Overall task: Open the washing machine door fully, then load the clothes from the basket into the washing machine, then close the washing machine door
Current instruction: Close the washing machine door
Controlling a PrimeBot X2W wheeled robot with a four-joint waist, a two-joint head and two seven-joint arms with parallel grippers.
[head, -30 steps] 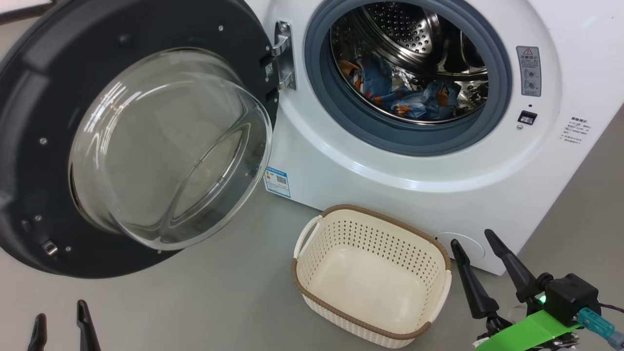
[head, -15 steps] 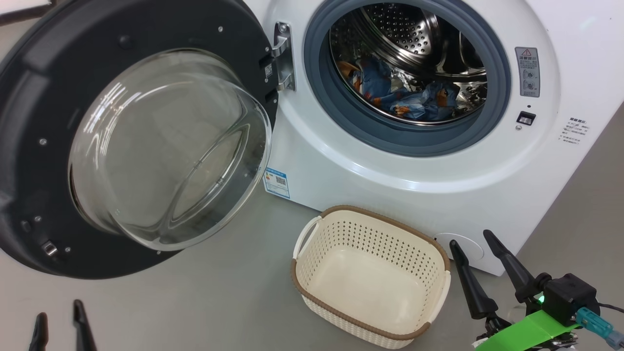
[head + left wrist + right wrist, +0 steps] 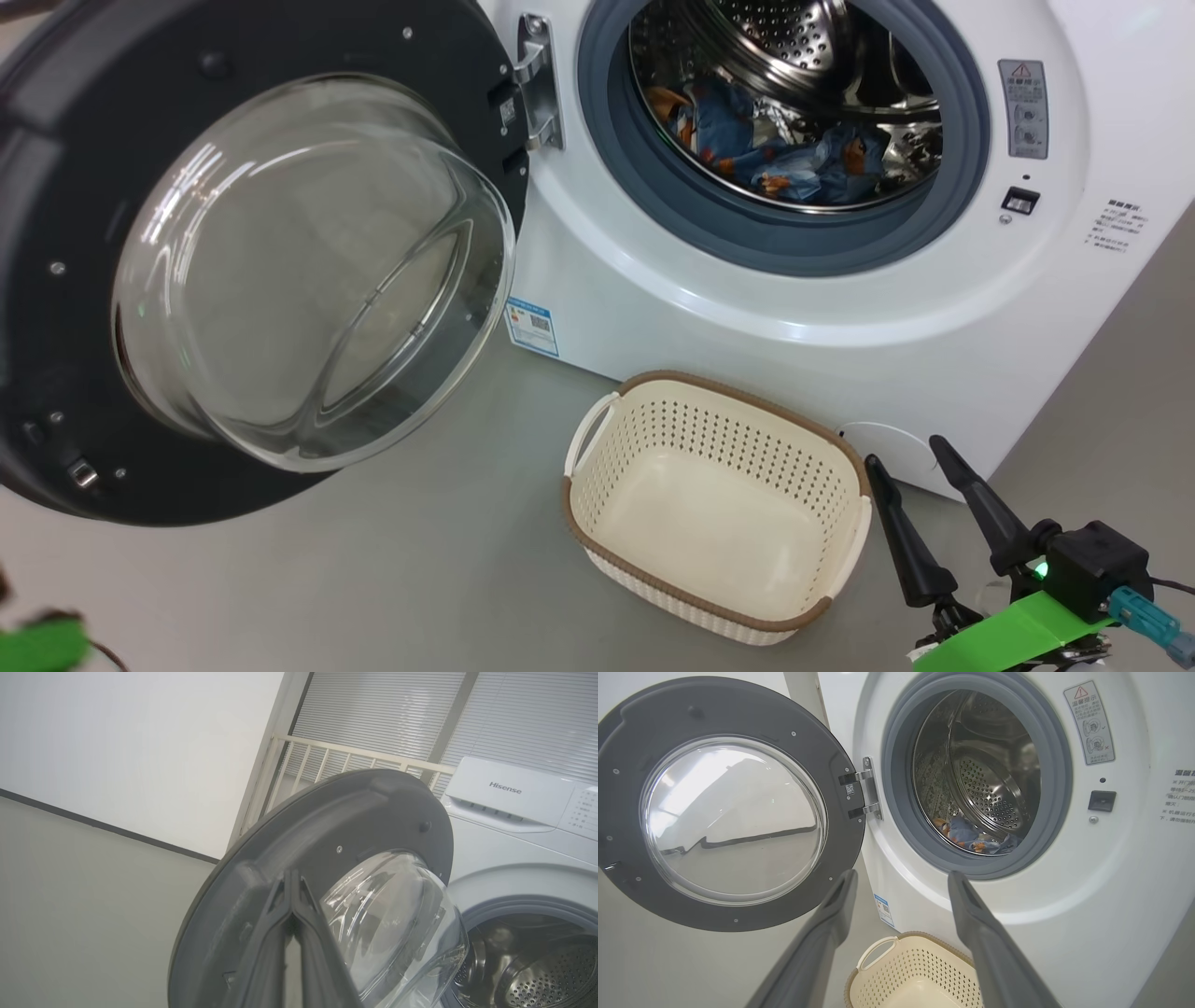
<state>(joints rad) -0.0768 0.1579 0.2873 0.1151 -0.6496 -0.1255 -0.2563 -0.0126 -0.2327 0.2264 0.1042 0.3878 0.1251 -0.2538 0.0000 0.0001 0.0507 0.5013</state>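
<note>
- The basket (image 3: 728,392) is bare inside and the clothes (image 3: 794,159) lie bunched low in the drum (image 3: 794,37), towards its front lip, so I judge loading done and only the closing left
- The door (image 3: 56,187) hangs wide on its hinge (image 3: 537,93) at the washer's (image 3: 653,308) left edge, its inner face turned to me, which leaves the mouth free
- My left end effector (image 3: 290,882) is pressed together with nothing between the fingers; in the left wrist view it points at the door's dark inner rim, a blunt tip suited, I think, to pushing; I cannot tell whether it touches
- My right end effector (image 3: 907,457) is spread and empty, above the floor (image 3: 420,560) just beside the basket's right end, out of the door's swing
- The basket stands on the floor against the washer's lower front, right of the door; a closing door may pass near its left handle
- The door's rim is hard matt black plastic; its glass bowl (image 3: 308,271) is clear, smooth and bulging, and likely slippery
- The drum is shiny perforated steel inside a soft grey rubber ring (image 3: 616,140)
- The clothes are limp, creased blue fabric with orange-brown print
- The basket is stiff cream plastic, holed sides, brown woven-look rim
</note>
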